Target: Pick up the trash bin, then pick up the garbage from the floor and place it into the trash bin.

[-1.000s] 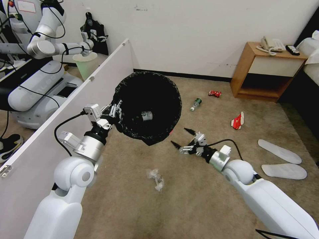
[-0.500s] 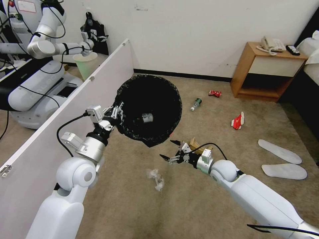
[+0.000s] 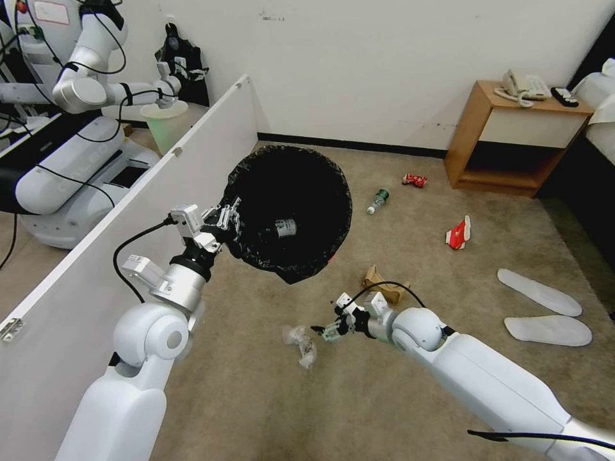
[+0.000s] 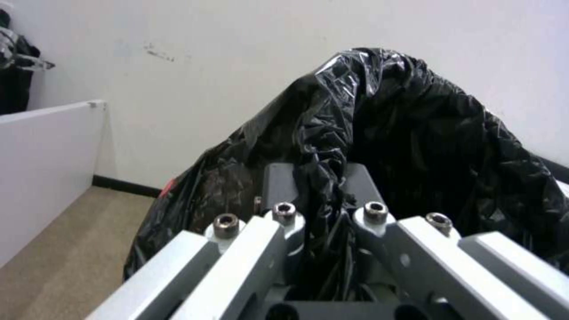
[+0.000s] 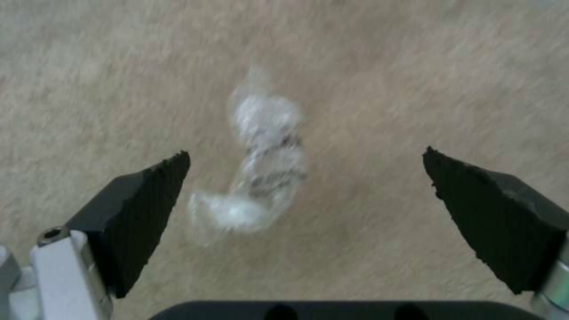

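Left pincer (image 3: 229, 219) is up off the floor (image 3: 359, 397), clamped on the near rim of the trash bin (image 3: 301, 192). In the left wrist view the crinkly black bag (image 4: 415, 133) bunches between the 2 metal fingers (image 4: 284, 222), which are pinching the plastic and the rim under it. The bin hangs tilted, mouth toward the head camera, and 1 clear bottle (image 3: 283, 227) lies inside on the black lining.

Right arm is reaching low across the carpet, right pincer (image 3: 325, 331) just beside the white crumpled wrapper (image 3: 301, 344) and not touching it. From the right wrist camera the 2 black pads (image 5: 142, 209) are spread wide, and the wrapper (image 5: 261, 173) sits on the carpet between them, nearer 1 pad than the other.

Around that, the rest of the litter is on the floor. A brown paper bag (image 3: 382, 286) lies just behind the right wrist. Farther off, a small bottle with a green label (image 3: 377, 200) lies beyond the bin, a crushed red can (image 3: 414, 180) sits near the wooden nightstand (image 3: 512, 137), and a red-white carton (image 3: 459, 233) rests between the can and the 2 flat white slippers (image 3: 541, 310), which lie side by side at the right.

A white partition board (image 3: 128, 237) runs along the left of the arm.
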